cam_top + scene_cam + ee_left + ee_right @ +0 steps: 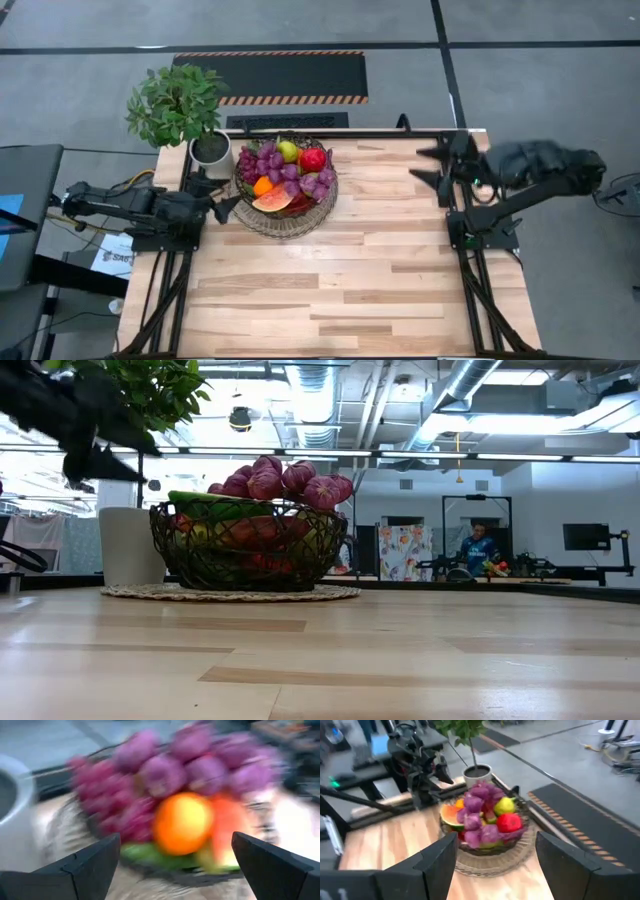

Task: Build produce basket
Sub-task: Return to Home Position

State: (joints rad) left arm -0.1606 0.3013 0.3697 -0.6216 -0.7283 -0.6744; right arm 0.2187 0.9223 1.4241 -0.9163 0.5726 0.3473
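The dark wire basket [322, 205] stands on a pale woven mat [262, 224] at the far left of the table. It is heaped with produce: purple grapes [262, 160], a pear [288, 151], a red apple [313, 159], an orange [262, 185] and a watermelon slice [272, 201]. My left gripper [230, 208] is open just left of the basket, facing the orange [182, 822] and touching nothing. My right gripper [422, 165] is open, raised at the table's far right, well away from the basket [520, 847].
A leafy plant [178, 103] in a white pot [210, 148] stands behind the basket's left side, close to my left arm. The bare wooden tabletop [350, 290] stretches across the middle and near side. A person [478, 545] is far off in the room.
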